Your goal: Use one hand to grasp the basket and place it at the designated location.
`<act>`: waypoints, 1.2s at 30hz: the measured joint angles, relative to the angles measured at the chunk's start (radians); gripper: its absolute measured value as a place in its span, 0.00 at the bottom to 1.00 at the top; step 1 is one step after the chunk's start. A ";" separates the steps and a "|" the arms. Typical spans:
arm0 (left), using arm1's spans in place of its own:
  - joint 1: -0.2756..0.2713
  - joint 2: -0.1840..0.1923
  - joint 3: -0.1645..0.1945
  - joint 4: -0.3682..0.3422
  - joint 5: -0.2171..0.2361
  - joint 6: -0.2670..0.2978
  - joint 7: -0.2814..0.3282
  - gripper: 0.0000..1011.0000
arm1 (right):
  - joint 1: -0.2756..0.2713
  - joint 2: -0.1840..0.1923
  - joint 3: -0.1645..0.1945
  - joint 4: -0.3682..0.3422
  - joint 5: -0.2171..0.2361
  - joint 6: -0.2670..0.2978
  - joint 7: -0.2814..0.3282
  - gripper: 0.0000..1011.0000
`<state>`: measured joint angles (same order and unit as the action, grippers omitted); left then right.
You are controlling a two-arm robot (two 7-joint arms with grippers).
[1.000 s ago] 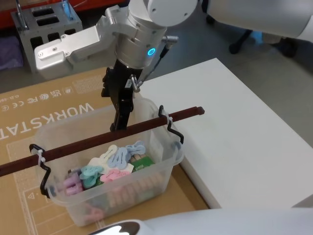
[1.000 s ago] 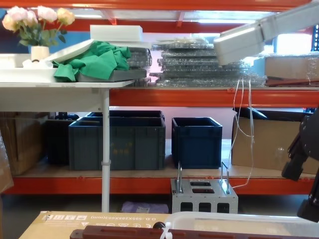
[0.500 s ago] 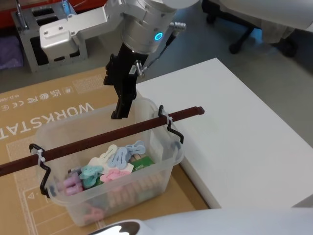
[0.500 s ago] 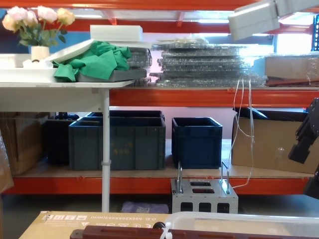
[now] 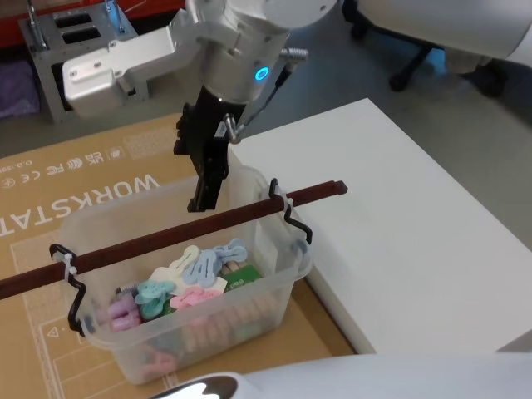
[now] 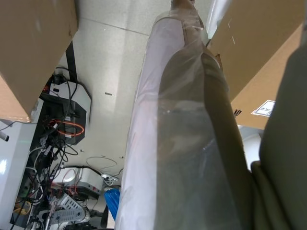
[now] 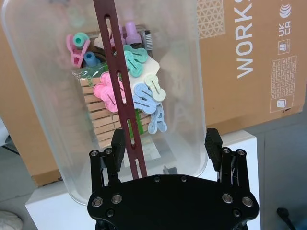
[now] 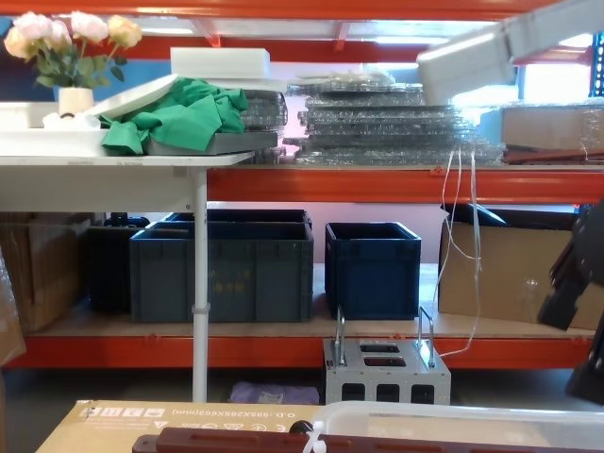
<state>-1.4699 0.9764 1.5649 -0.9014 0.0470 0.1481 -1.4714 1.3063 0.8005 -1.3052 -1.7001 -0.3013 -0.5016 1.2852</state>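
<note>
Hovering over the basket (image 5: 278, 303), the right gripper (image 5: 202, 193) is in the approach step, as I read it: nothing is gripped yet. Its black fingers (image 7: 213, 143) are spread wide, pointing down at the reddish-brown handle bar (image 5: 150, 241). In the right wrist view the bar runs between the fingers but off centre, close beside one of them. How far the tips hang above the bar I cannot tell. The next move probably calls for a small sideways correction to centre the bar, then a straight descent, a firm close, and a level lift. The bar is long and held only by a white tie (image 5: 279, 198) and a black bracket (image 5: 297, 226) at each end, so a grip far from the middle could let the tub tip and slide its load of pastel clothes pegs (image 5: 195, 270). The basket stands upright on a brown cardboard sheet (image 5: 83, 179) printed with large letters, its near corner just beside the edge of a white table (image 5: 399, 224). That table may be the place meant for it, though nothing marks it. Beyond the sheet a grey metal box with two handles (image 8: 385, 368) sits on the floor, and behind it orange shelving (image 8: 377, 184) holds dark blue crates (image 8: 222, 264) and a cardboard box (image 8: 491, 269). To the left a small white stand carries a green cloth (image 8: 179, 113) and a vase of flowers (image 8: 66, 33).
</note>
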 joint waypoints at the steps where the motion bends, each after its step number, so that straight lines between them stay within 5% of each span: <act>1: 0.000 0.000 0.000 0.000 0.000 0.000 0.000 0.00 | -0.001 -0.005 -0.003 0.001 -0.004 0.000 0.001 0.99; 36: 0.000 0.000 0.000 0.000 0.000 0.000 0.000 0.00 | -0.005 -0.094 -0.090 -0.001 -0.055 0.039 0.000 0.99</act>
<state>-1.4699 0.9764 1.5649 -0.9015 0.0470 0.1481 -1.4714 1.3008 0.7062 -1.3956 -1.7011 -0.3565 -0.4628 1.2850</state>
